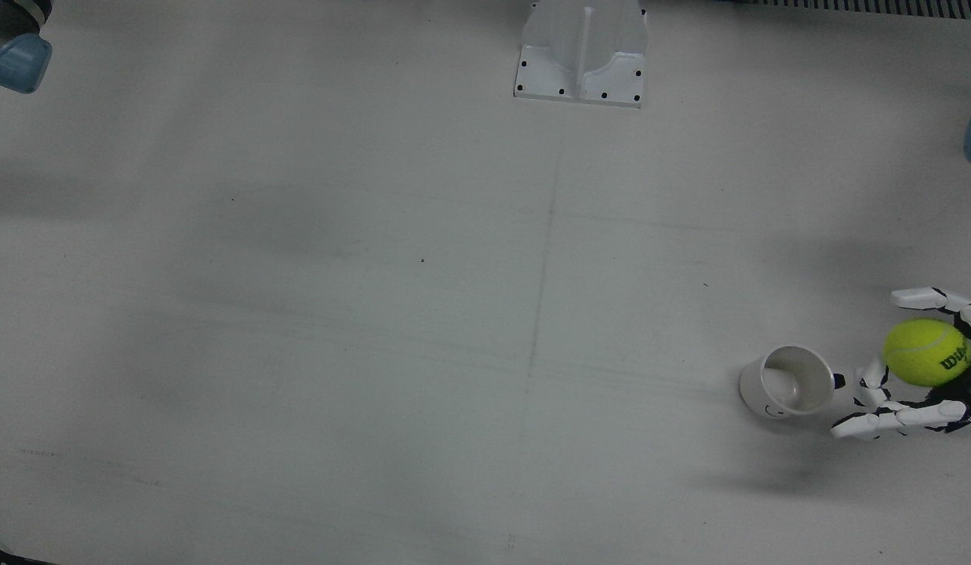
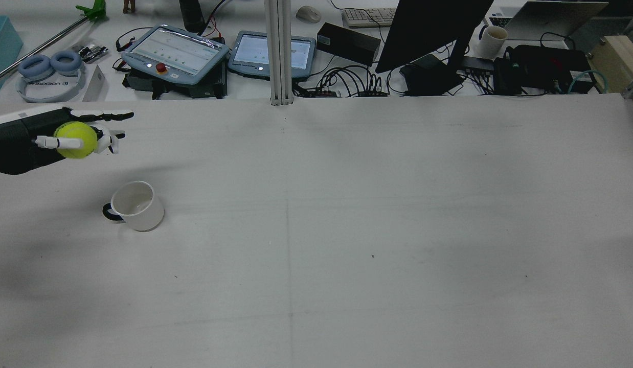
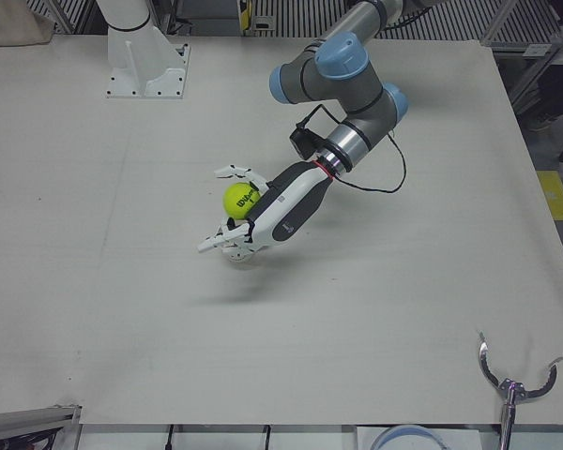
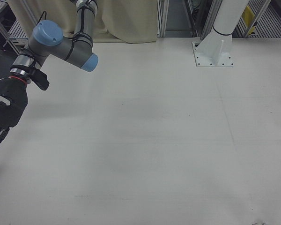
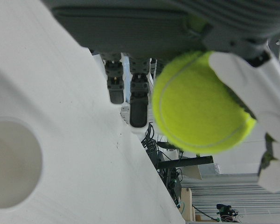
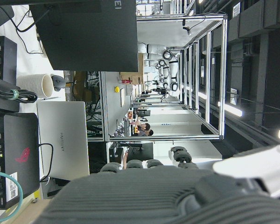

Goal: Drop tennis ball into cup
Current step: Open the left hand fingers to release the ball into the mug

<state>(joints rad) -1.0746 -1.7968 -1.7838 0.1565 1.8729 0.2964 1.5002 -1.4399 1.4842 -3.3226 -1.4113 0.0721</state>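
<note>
My left hand [image 1: 944, 412] is shut on a yellow-green tennis ball [image 1: 925, 353] and holds it above the table. A white cup [image 1: 791, 382] with a dark handle stands upright just beside the hand, toward the table's middle; the ball is beside the cup's mouth, not over it. In the rear view the ball [image 2: 76, 139] sits in the hand [image 2: 45, 140] up and left of the cup [image 2: 136, 205]. The left hand view shows the ball [image 5: 200, 105] and the cup's open mouth [image 5: 11, 163]. My right hand [image 4: 2, 112] hangs empty at the far side, fingers extended.
The white arm pedestal [image 1: 581, 55] stands at the table's back edge. Beyond the far edge in the rear view lie tablets [image 2: 176, 51], headphones [image 2: 48, 71] and a monitor [image 2: 434, 30]. A metal clamp tool [image 3: 511, 380] sits near the front corner.
</note>
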